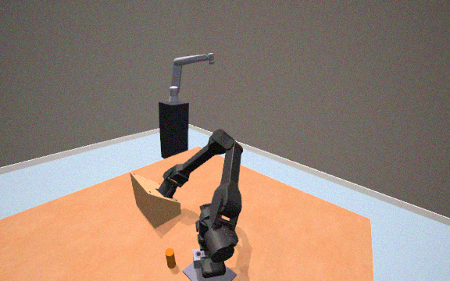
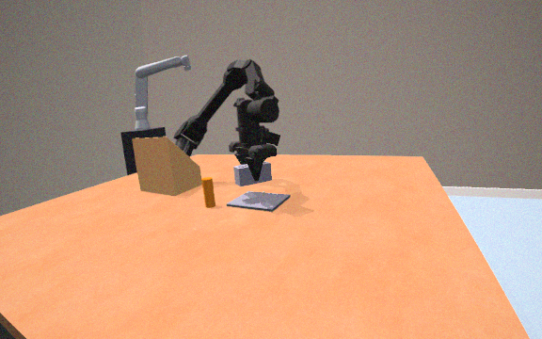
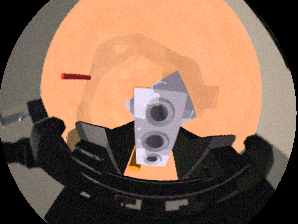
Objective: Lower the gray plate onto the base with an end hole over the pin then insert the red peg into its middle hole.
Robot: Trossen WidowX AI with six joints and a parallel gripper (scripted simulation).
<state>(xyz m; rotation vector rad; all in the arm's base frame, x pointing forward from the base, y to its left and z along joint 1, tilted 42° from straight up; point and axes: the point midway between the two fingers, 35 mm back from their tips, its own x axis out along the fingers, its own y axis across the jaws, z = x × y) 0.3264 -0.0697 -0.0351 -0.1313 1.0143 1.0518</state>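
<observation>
Three holes run in a row down the gray plate (image 3: 157, 127), which the gripper (image 3: 154, 156) has clenched around its middle, so the plate reaches out on both sides of the fingers, roughly level. In the exterior view the plate (image 2: 252, 174) hangs just above the far edge of the flat gray base (image 2: 259, 201), seemingly apart from it, not yet resting flat. The relation that matters is between the plate's far end hole (image 3: 158, 112) and the pin on the base: the pin cannot be made out in any view, hidden or too small to see, so its offset from the hole cannot be told. Judging from the wrist view, a corner of the base (image 3: 178, 90) shows beyond and to the right of the plate's tip, which suggests the plate may need a slight shift that way before going down. The red peg (image 3: 76, 76) is well off to the left in the wrist view, apart from plate and base. An orange cylinder (image 2: 208, 192) stands near the base's left side.
</observation>
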